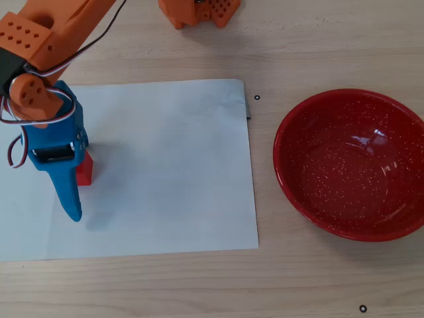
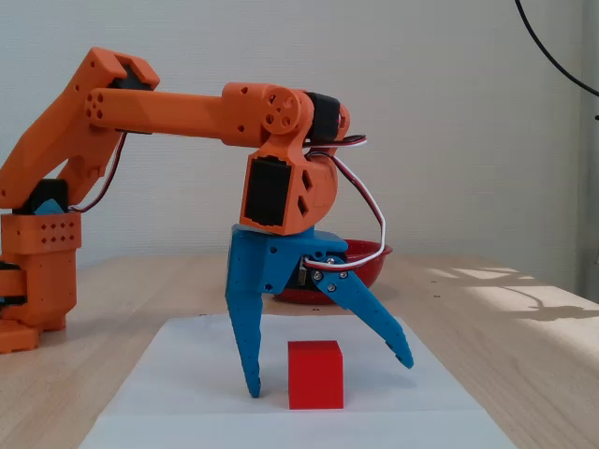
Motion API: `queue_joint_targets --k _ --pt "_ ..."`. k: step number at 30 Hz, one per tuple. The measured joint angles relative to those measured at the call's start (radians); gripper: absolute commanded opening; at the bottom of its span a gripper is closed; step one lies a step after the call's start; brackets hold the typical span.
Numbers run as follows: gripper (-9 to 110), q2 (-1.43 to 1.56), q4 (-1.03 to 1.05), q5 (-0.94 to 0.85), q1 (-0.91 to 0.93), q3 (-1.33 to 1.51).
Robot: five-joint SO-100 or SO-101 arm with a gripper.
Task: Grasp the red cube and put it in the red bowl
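In the fixed view, the spread-apart gripper (image 2: 330, 378) straddles the red cube (image 2: 315, 374), one finger at each side.

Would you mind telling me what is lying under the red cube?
The red cube sits on a white sheet of paper on the wooden table. Its underside is hidden.

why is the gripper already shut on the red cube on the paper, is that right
Not quite: the gripper is open, its fingers straddling the red cube without clamping it, as the fixed view shows. The cube does sit on the paper.
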Motion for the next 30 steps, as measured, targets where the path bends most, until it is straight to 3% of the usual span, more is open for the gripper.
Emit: queue_joint_targets --k 13,27,30 --pt "47 -0.005 -0.037 0.000 0.000 -0.028" --pt "1 -0.003 -0.038 0.011 0.000 -0.046" --pt "0 -0.003 -0.038 0.009 0.000 -0.046"
